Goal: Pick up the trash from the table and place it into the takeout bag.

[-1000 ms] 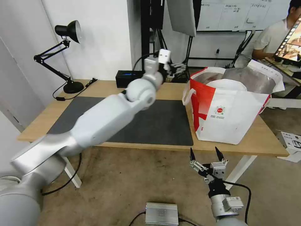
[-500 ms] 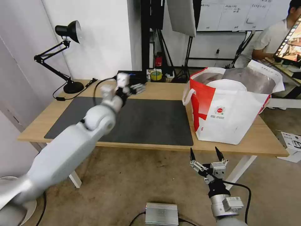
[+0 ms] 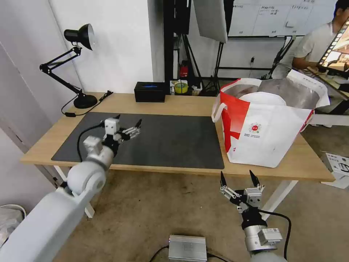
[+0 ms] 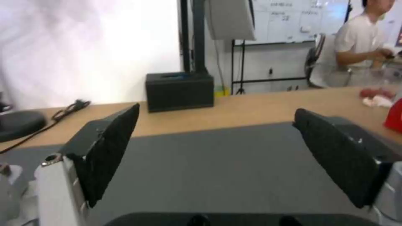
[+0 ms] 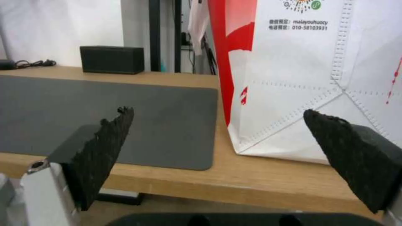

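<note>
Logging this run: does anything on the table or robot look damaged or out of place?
On the right gripper, the black pads look frayed and crumbly at the tips. Blurred red and white scraps lie on the table near the takeout bag.

Black box [image 3: 149,91], desk lamp [image 3: 72,62]

Our arms are smooth white-grey shells with rounded joints, each trailing a black cable near the wrist. The left gripper [image 3: 128,123] and right gripper [image 3: 239,178] have silver linkages and black, wedge-shaped fingers [image 5: 105,144] with rough textured pads and a small screw at the base.
</note>
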`<state>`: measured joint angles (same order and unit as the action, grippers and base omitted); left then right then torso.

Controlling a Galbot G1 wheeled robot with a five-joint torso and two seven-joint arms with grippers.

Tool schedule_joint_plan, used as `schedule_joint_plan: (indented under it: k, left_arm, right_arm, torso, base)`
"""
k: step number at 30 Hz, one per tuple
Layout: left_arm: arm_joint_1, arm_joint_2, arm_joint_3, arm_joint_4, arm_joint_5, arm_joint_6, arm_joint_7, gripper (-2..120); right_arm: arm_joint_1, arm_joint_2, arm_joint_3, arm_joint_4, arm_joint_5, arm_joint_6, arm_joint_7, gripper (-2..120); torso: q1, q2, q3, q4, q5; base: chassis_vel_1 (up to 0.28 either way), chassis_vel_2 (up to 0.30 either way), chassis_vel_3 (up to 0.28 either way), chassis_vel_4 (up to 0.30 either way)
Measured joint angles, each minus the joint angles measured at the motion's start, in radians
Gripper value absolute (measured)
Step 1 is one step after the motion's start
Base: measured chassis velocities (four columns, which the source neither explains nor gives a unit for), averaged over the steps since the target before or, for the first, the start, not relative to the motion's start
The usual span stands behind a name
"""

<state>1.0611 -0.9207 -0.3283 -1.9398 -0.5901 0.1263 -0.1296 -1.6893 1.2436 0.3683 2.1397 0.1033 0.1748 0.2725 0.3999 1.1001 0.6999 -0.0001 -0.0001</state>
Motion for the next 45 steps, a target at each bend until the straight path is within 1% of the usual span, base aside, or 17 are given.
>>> schedule_joint_plan:
  k: [1, 2, 4, 5, 9, 13, 16, 17, 21, 29, 31, 37, 45]
  left_arm:
    - [0.0, 0.0, 0.0, 0.0, 0.0, 0.0, 0.0, 100]
    - [0.046, -0.014, -0.041, -0.016, 0.027, 0.0, 0.013, 100]
    - [0.117, -0.032, -0.101, -0.044, 0.046, 0.0, 0.022, 100]
    - [0.117, -0.032, -0.101, -0.044, 0.046, 0.0, 0.022, 100]
    - [0.205, -0.101, -0.157, -0.069, 0.088, -0.006, 0.038, 100]
    - [0.237, -0.125, -0.175, -0.077, 0.114, -0.012, 0.049, 100]
    - [0.278, -0.15, -0.207, -0.09, 0.133, -0.026, 0.069, 100]
    - [0.278, -0.15, -0.207, -0.09, 0.133, -0.026, 0.069, 100]
    - [0.329, -0.166, -0.244, -0.106, 0.164, -0.063, 0.101, 100]
    - [0.392, -0.196, -0.289, -0.125, 0.207, -0.087, 0.119, 100]
    - [0.436, -0.225, -0.307, -0.14, 0.226, -0.109, 0.136, 100]
    - [0.462, -0.251, -0.311, -0.142, 0.249, -0.136, 0.149, 100]
    - [0.466, -0.251, -0.328, -0.132, 0.25, -0.154, 0.156, 100]
  right_arm:
    - [0.0, 0.0, 0.0, 0.0, 0.0, 0.0, 0.0, 100]
    - [0.0, 0.0, 0.0, 0.0, 0.0, 0.0, 0.0, 100]
    - [0.0, 0.0, 0.0, 0.0, 0.0, 0.0, 0.0, 100]
    - [0.0, 0.0, 0.0, 0.0, 0.0, 0.0, 0.0, 100]
    - [0.0, 0.0, 0.0, 0.0, 0.0, 0.0, 0.0, 100]
    - [0.0, 0.0, 0.0, 0.0, 0.0, 0.0, 0.0, 100]
    - [0.0, 0.0, 0.0, 0.0, 0.0, 0.0, 0.0, 100]
    - [0.0, 0.0, 0.0, 0.0, 0.0, 0.0, 0.0, 100]
    - [0.0, 0.0, 0.0, 0.0, 0.0, 0.0, 0.0, 100]
    - [0.0, 0.0, 0.0, 0.0, 0.0, 0.0, 0.0, 100]
    - [0.0, 0.0, 0.0, 0.0, 0.0, 0.0, 0.0, 100]
    - [0.0, 0.0, 0.0, 0.0, 0.0, 0.0, 0.0, 100]
    - [0.0, 0.0, 0.0, 0.0, 0.0, 0.0, 0.0, 100]
  torso:
    - [0.0, 0.0, 0.0, 0.0, 0.0]
    - [0.0, 0.0, 0.0, 0.0001, 0.0]
    - [0.0, 0.0, 0.0, 0.0004, 0.0002]
    - [0.0, 0.0, 0.0, 0.0004, 0.0002]
    - [0.0, 0.0, 0.0, 0.0001, 0.0]
    - [0.0, 0.0, 0.0, 0.0001, 0.0001]
    - [0.0, 0.0, 0.0, 0.0, 0.0001]
    - [0.0, 0.0, 0.0, 0.0, 0.0001]
    - [0.0, 0.0, 0.0, 0.0001, 0.0001]
    - [0.0, 0.0, 0.0, 0.0001, 0.0001]
    - [0.0, 0.0, 0.0, 0.0002, 0.0001]
    - [0.0, 0.0, 0.0, 0.0002, 0.0001]
    - [0.0, 0.0, 0.0, 0.0001, 0.0001]
  base:
    - [0.0, 0.0, 0.0, 0.0]
    - [0.0, 0.0, 0.0, 0.0]
    - [0.0, 0.0, 0.0, 0.0]
    - [0.0, 0.0, 0.0, 0.0]
    - [0.0, 0.0, 0.0, 0.0]
    - [0.0, 0.0, 0.0, 0.0]
    - [0.0, 0.0, 0.0, 0.0]
    - [0.0, 0.0, 0.0, 0.0]
    - [0.0, 0.0, 0.0, 0.0]
    - [0.0, 0.0, 0.0, 0.0]
    - [0.0, 0.0, 0.0, 0.0]
    - [0.0, 0.0, 0.0, 0.0]
    - [0.0, 0.0, 0.0, 0.0]
